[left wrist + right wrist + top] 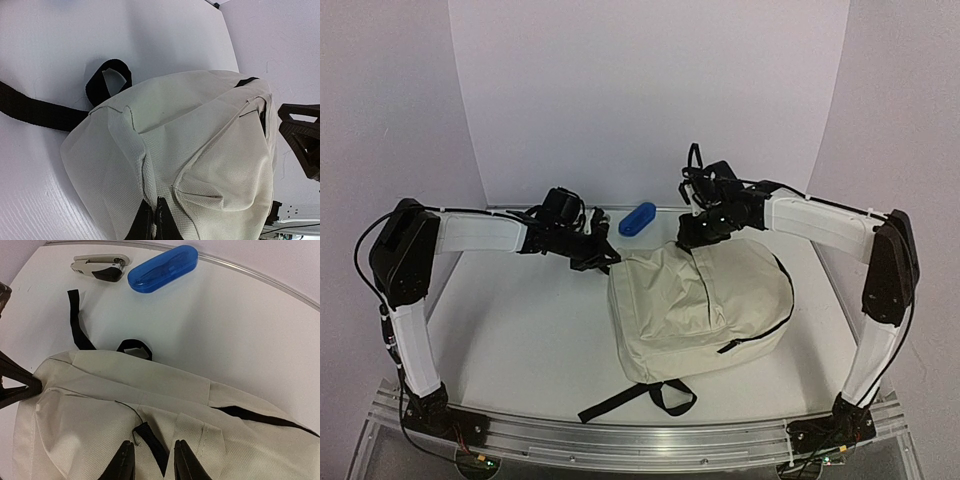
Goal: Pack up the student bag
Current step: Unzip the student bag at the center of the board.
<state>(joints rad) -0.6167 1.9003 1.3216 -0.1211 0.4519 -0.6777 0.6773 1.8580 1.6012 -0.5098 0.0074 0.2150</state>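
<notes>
left gripper (pixel 154 226) is clamped together on a fold of the student bag (pixel 200 150), at the corner nearest it. right gripper (pixel 154 462) stands with fingers a little apart, astride a black tab (pixel 150 440) on the bag's top edge; we judge the tab not pinched. the bag lies slumped on the table (pixel 520 330), reaching from one gripper to the other and trailing back toward the arm bases.

handling: soft, limp cloth, likely light. we expect it to sag and fold rather than hold shape. best taken by a seam, the tab or the black straps (pixel 30 110), one hold on each side to spread the mouth.

contents: none visible; we cannot tell whether the zipper is open.

beyond the right gripper, apart from the bag: blue case (pixel 162 267), closed, contents unclear. stapler (pixel 100 266) just beside it.
</notes>
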